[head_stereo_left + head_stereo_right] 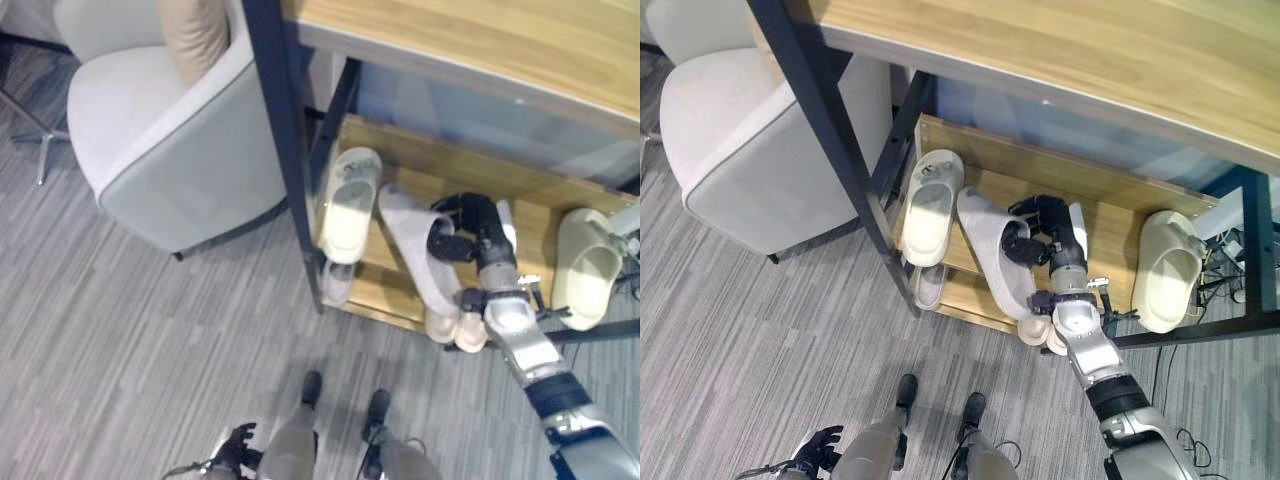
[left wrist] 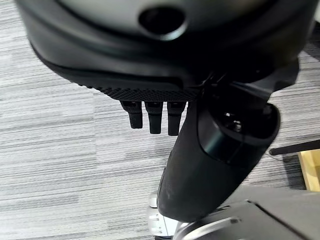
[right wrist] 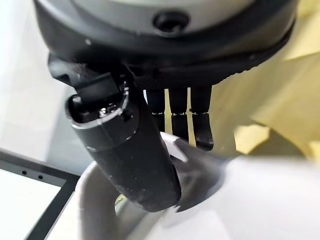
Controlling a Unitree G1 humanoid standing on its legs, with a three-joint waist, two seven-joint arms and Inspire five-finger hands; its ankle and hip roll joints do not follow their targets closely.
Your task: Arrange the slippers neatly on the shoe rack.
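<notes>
The left robot hand (image 1: 236, 444) hangs low over the carpet, nearest the robot, fingers loose. Farther on, the right robot hand (image 1: 1045, 235) is curled around a grey slipper (image 1: 992, 247) on the shoe rack (image 1: 1110, 215), between a cream slipper (image 1: 930, 205) and another cream slipper (image 1: 1168, 270). An armchair (image 1: 170, 140) stands left of the rack.

eyes: head, down, sharing shoe rack (image 1: 470, 205); wrists: close along hands

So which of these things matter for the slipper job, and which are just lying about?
Job: grey slipper held in right hand; cream slipper; another cream slipper; shoe rack.
Lying about: armchair; cushion. Left hand hangs low.
</notes>
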